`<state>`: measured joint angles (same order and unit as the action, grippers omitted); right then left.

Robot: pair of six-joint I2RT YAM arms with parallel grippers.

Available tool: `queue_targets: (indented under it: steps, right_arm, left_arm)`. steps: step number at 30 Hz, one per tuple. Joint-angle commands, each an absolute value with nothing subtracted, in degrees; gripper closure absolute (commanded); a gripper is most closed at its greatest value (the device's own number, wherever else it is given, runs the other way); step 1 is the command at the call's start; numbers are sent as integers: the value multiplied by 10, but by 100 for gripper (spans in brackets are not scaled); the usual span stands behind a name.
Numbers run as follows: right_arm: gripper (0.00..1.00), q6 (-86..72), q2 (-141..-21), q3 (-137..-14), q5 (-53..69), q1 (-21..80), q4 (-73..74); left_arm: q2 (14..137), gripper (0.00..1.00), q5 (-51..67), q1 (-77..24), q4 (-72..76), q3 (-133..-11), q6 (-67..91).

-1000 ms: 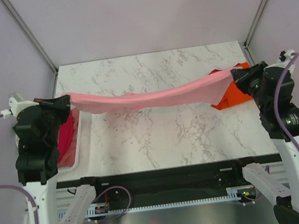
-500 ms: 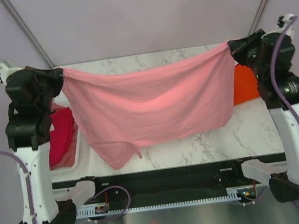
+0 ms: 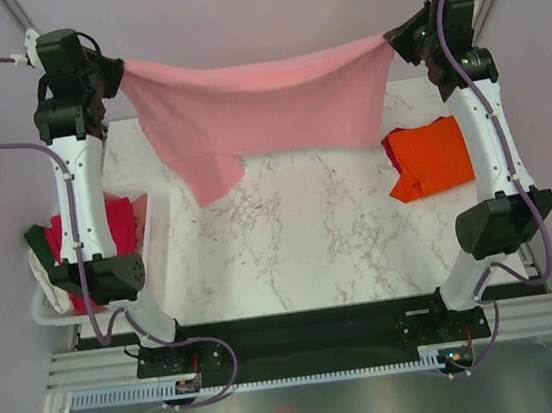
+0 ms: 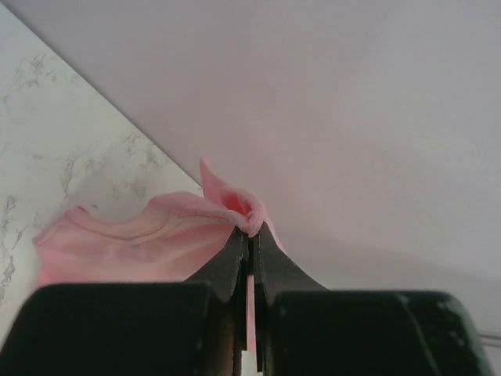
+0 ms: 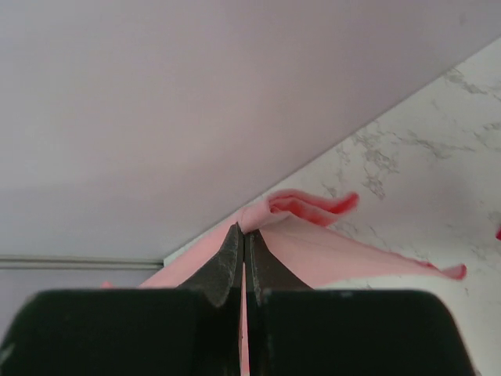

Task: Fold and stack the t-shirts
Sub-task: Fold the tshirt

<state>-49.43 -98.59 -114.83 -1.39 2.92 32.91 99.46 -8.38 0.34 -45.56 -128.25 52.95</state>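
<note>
Shirt (image 3: pixel 264 107) hangs between the grippers: left gripper (image 3: pixel 119 73) pinches one top corner, right gripper (image 3: pixel 389 43) the other, cloth drooping beneath them over the far half of the table (image 3: pixel 311 242). Down under the right gripper, a folded shirt (image 3: pixel 436 157) lies on the table. Under the left gripper, a basket (image 3: pixel 148 222) at the table's edge holds a heap (image 3: pixel 117 226) of shirts.

The left gripper (image 4: pixel 249 235) was closed, its 2 black fingers (image 4: pixel 225 268) meeting at the tips in the lower centre of the view. A bunched fold of the pink t-shirt (image 4: pixel 149 247) was pinched between them and stood up just above the tips. The rest of the cloth spread to the left, over the white marbled worktop (image 4: pixel 55 149). A plain pale lilac wall (image 4: pixel 352 117) filled the upper and right area.
</note>
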Motion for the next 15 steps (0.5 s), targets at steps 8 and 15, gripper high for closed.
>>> queue_targets:
  steps: [8,15]
  right_arm:
    - [100,-529,-1064,-1115,71,12,218]
    - [100,-545,-1096,-941,119,11,98]
  left_arm:
    - [999,98,-62,33,-328,-1143,515]
    - [906,98,-60,33,-98,-797,514]
